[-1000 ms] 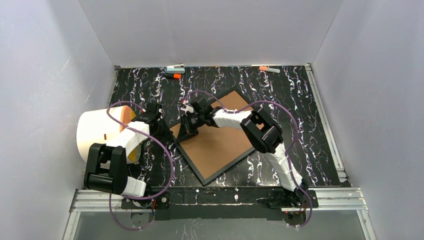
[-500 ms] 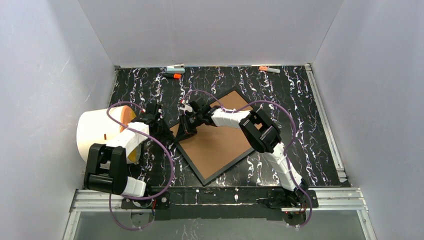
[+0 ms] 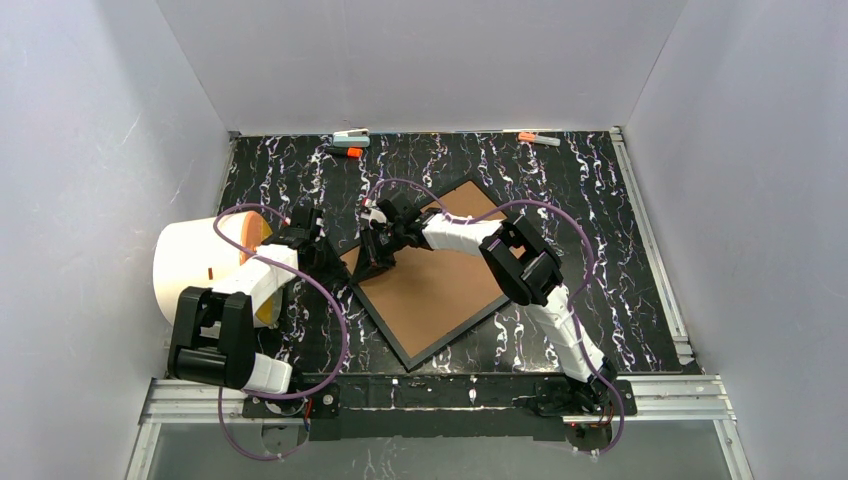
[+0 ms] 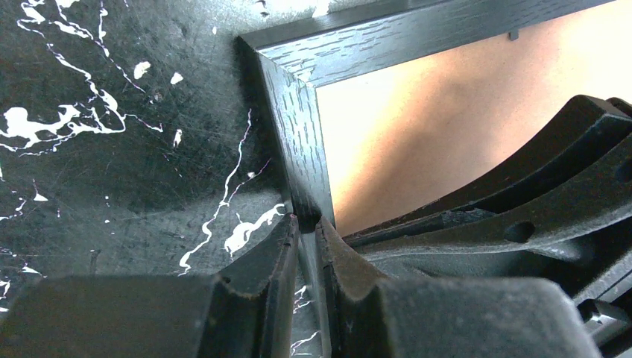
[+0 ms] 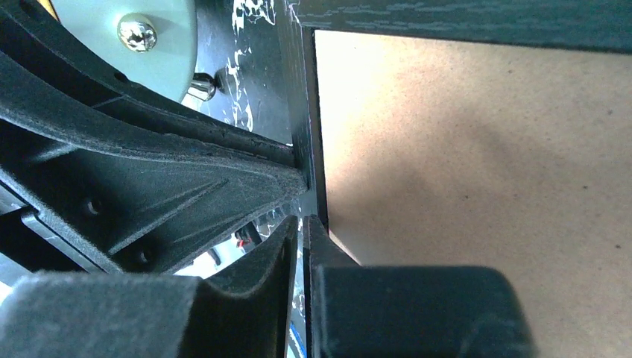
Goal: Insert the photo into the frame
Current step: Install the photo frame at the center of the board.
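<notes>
Black frame (image 4: 298, 149) lies back-up on the surface (image 3: 560, 180), left gripper (image 4: 305, 224) and right gripper (image 5: 300, 224) both pinched nearly shut on its left rail, so an uneven pull could twist it free or spill the backing board (image 3: 430, 290); photo's not visible.

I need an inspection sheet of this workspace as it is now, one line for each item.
Surface: black table with white veins.
Job's things: frame lies face down, brown backing board inside; photo not visible.
Clutter: small orange-and-white items at far edge; white cylinder at left.
Pincers: left pincer and right pincer both shut on the frame's rail near its left corner.
Cables: purple cables loop over both arms.
Surroundings: plain white walls.
</notes>
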Robot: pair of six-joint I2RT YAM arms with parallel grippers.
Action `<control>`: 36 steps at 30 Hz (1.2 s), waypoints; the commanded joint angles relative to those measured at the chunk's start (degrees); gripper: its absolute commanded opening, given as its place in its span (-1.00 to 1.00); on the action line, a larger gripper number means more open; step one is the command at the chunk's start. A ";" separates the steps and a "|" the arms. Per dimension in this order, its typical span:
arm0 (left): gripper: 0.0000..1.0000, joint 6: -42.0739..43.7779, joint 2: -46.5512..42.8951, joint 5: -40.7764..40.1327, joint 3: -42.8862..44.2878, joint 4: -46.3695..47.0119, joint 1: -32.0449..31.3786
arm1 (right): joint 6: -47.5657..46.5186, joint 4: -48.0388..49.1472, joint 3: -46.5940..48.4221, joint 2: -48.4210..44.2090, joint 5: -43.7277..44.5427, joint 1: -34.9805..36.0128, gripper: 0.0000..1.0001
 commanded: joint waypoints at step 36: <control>-0.77 1.56 3.93 -4.21 -2.30 -3.89 1.03 | -4.86 -17.59 -5.87 5.98 18.34 -7.36 -0.18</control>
